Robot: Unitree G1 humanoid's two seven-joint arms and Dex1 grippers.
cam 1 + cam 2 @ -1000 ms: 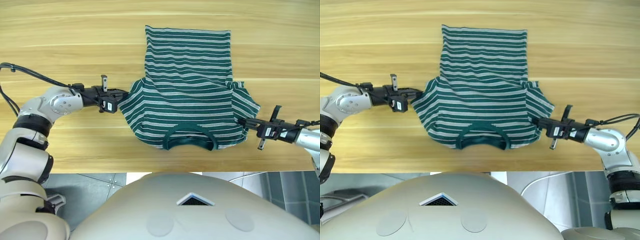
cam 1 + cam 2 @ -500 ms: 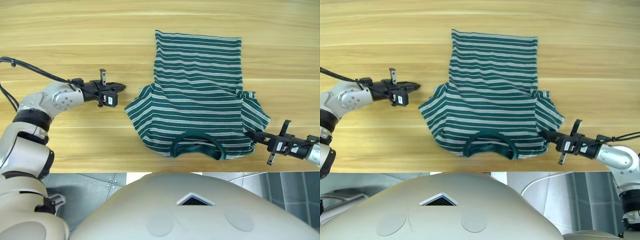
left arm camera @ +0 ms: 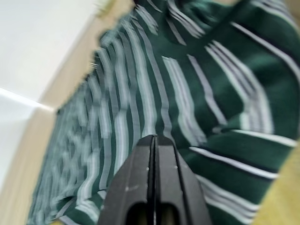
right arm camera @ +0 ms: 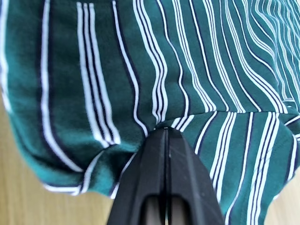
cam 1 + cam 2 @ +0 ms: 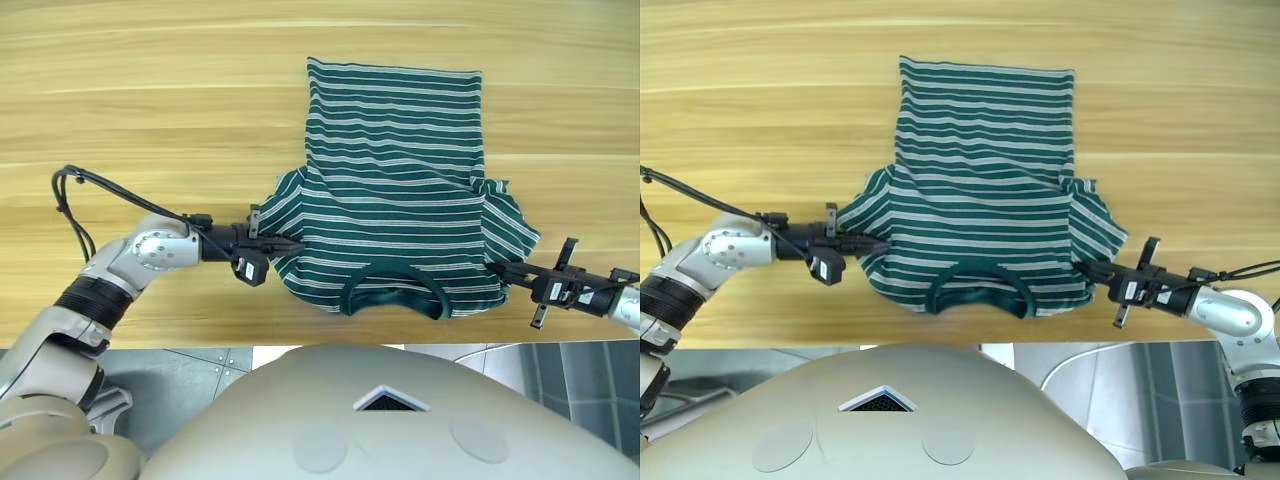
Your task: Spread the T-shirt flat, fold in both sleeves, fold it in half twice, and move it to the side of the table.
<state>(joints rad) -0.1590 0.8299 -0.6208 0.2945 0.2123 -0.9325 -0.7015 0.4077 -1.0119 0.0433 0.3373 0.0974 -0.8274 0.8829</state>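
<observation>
a green t-shirt (image 5: pixel 395 180) with white stripes lies on the wooden surface (image 5: pixel 150 100), right of centre. its collar (image 5: pixel 393 287) is at the near edge and its hem (image 5: pixel 395 72) at the far side. both sleeves stick out to the sides of the body, and the cloth is rumpled around them. the left tool (image 5: pixel 290 246) lies low at the shirt's left shoulder edge, its fingers pressed together with the tip on the cloth; whether cloth is caught between them cannot be told. the right tool (image 5: pixel 500 268) is at the right shoulder corner, fingers together and pinching the cloth, whose stripes pucker toward the tip.
</observation>
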